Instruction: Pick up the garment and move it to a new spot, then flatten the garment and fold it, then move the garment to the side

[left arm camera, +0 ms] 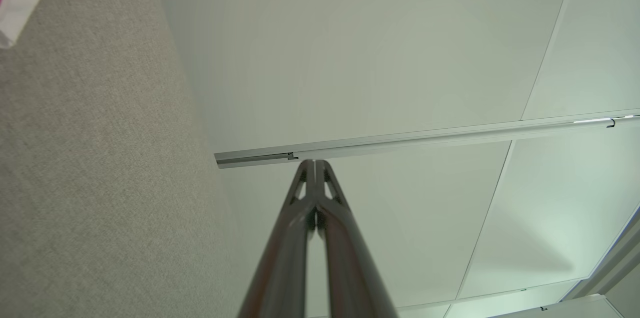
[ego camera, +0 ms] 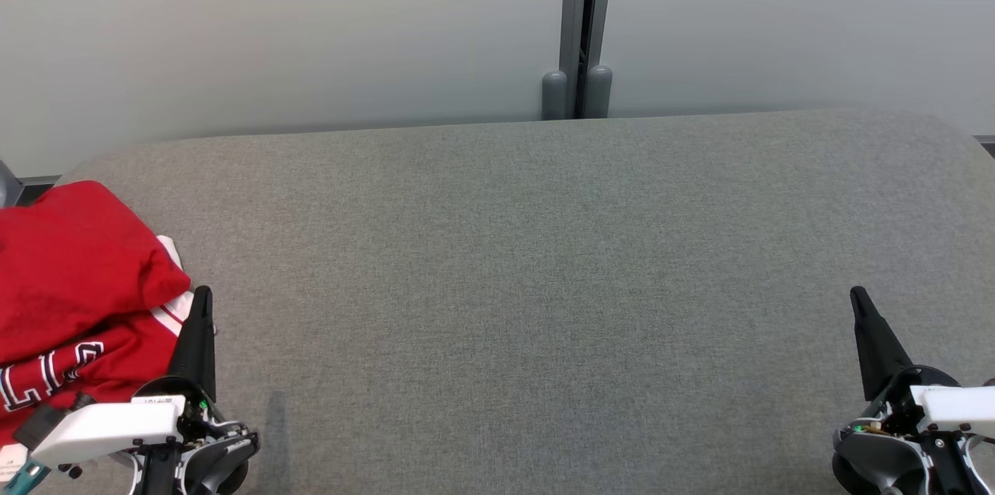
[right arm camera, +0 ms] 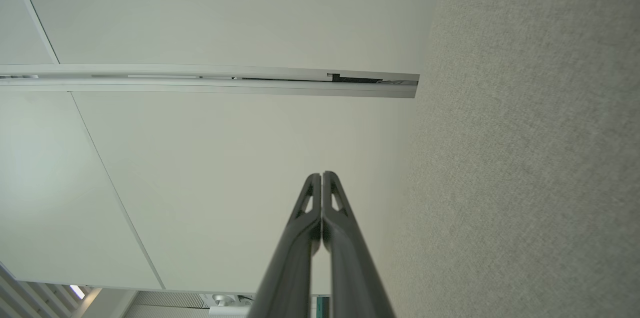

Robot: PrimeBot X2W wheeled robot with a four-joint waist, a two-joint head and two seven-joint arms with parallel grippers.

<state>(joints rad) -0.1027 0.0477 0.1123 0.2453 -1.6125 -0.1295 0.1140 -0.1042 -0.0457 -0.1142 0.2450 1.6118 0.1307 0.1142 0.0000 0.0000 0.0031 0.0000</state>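
We see the red jersey (ego camera: 70, 285) bunched at the left edge of the grey counter (ego camera: 544, 285). Our left gripper (ego camera: 204, 293) sits just beside it, fingers pressed together and empty. Our right gripper (ego camera: 858, 294), well apart across the counter, has its fingers closed and empty too.

Red garment (ego camera: 70, 270), grey table (ego camera: 544, 285)

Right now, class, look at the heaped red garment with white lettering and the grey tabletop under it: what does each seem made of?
The red garment looks like soft knit fabric, perhaps cotton, with a matte finish: it slumps in rounded folds. The grey tabletop seems covered in a felt-like textile, also matte: fine speckled grain, no glare. What lies beneath that covering cannot be told.
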